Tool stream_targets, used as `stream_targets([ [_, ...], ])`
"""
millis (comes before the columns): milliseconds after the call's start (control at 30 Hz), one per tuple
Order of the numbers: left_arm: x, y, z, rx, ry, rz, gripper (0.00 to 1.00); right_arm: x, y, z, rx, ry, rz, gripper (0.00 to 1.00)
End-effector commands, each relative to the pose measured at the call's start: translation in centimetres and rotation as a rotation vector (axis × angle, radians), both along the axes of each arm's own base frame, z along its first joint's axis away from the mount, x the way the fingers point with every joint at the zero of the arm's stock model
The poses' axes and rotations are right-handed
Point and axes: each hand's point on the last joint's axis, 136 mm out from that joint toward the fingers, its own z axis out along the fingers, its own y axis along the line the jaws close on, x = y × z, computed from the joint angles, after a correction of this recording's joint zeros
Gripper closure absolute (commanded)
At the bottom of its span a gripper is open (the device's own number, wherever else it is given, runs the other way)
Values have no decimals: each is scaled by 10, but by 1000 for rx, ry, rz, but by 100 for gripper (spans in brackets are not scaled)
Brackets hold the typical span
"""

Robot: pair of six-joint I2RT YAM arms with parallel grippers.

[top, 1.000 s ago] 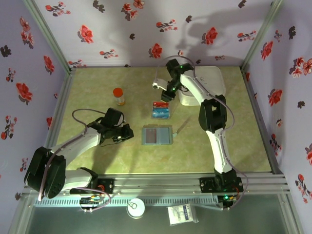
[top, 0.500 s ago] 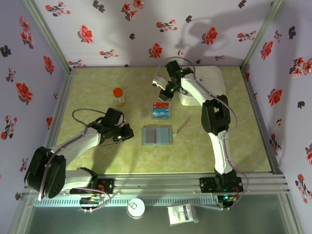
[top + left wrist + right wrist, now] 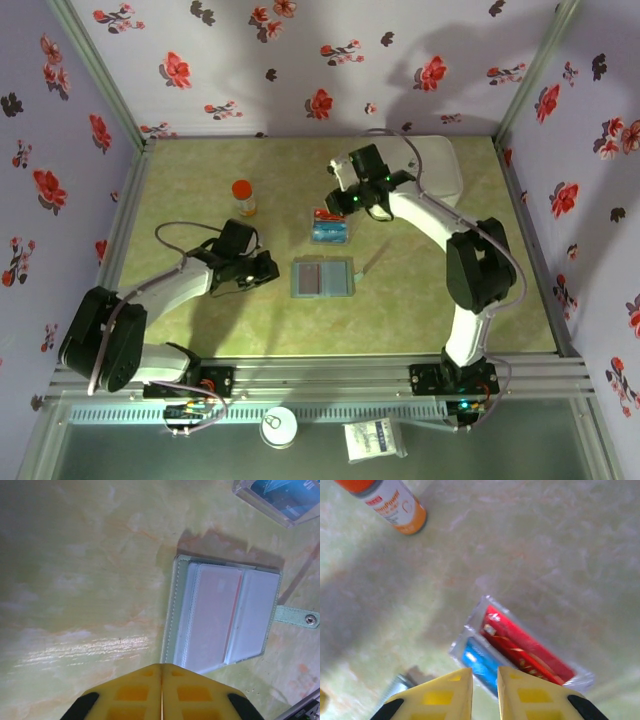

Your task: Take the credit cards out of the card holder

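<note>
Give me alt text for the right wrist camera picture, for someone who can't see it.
A red card and a blue card lie side by side in a clear sleeve on a pale green table, just ahead of the right tool, whose yellow fingers stand slightly apart and empty. An orange bottle sits at top left.

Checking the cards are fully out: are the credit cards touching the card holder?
One still is. The top external view shows a reddish card in the left pocket of the card holder.
</note>
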Motion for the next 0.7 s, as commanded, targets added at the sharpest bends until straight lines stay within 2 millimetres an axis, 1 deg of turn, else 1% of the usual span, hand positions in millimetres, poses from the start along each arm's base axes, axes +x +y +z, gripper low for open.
stream_targets([
  [0,11,-16,10,-75,-14,-3,93,-14,15,6,120,45,-125,79],
  [100,11,-25,9,-89,-9,-16,94,-35,17,-2,132,71,-165,79],
  [233,10,-29,2,-81,3,-30,95,-60,17,-16,151,127,-218,79],
  [367,8,-34,-6,-73,17,-45,96,-82,16,-36,157,201,-259,81],
  [467,8,-39,-10,-72,24,-56,96,-98,20,-50,156,285,-267,79],
  [600,10,-44,-13,-69,30,-64,97,-110,24,-68,145,353,-276,81],
  [667,11,-46,-14,-68,30,-71,97,-114,28,-72,149,374,-275,82],
])
